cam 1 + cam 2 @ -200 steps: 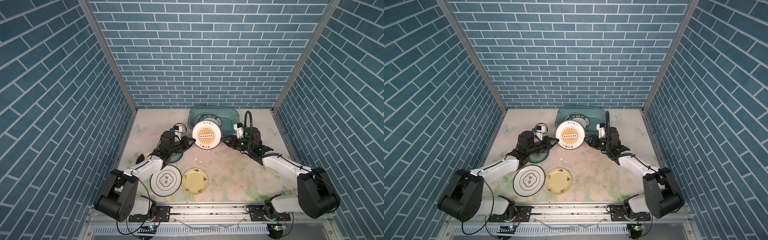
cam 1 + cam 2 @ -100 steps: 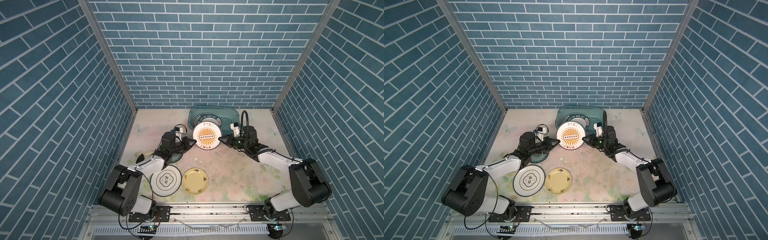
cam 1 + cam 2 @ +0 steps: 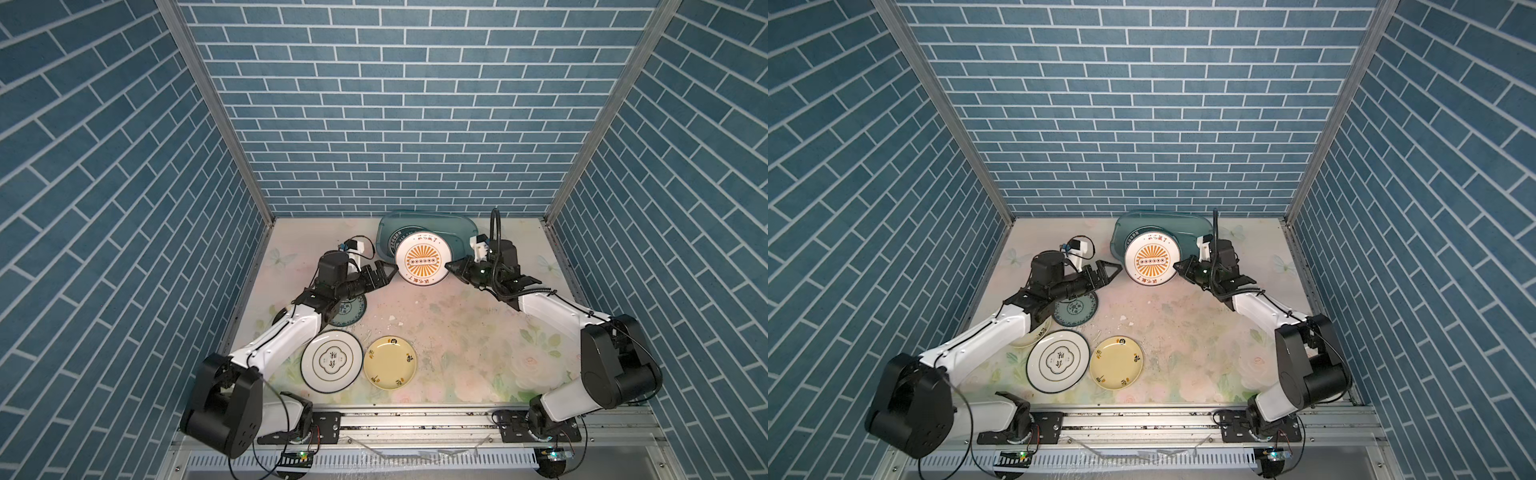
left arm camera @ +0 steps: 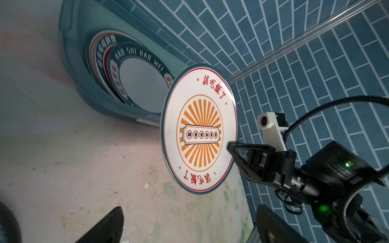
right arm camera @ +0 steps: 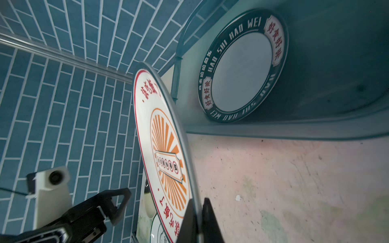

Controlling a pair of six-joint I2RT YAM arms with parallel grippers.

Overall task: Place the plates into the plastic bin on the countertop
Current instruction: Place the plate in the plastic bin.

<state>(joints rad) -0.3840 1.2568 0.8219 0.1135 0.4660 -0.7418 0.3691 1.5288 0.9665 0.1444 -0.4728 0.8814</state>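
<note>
**Held plate.** Round white plate with an orange sunburst centre and red lettering (image 3: 422, 259) is standing on edge, face toward the near edge of the countertop, just in front of the bin's near long wall. The right gripper (image 3: 451, 266) is pinching its rim; in the right wrist view both black fingers (image 5: 188, 221) are pressing the edge between them.

**Left gripper** (image 3: 386, 274). It is hovering just beside the plate's opposite rim, apart from it, with its jaws spread wide.

**Bin.** Translucent teal-blue rectangular plastic bin (image 3: 459, 222) is sitting at the middle of the far edge of the pale floral-printed countertop (image 3: 457, 332). It is holding stacked white plates with teal lettered rims (image 4: 141, 84).

**Loose plates, left-arm side of the countertop.**
- White plate with a black ring (image 3: 331, 360) and pale yellow plate (image 3: 390, 362) are lying side by side near the near edge.
- Teal floral plate (image 3: 352, 309) is lying partly under the left arm.
- Cream plate (image 3: 1034, 337) is showing only a sliver beneath that arm.
</note>
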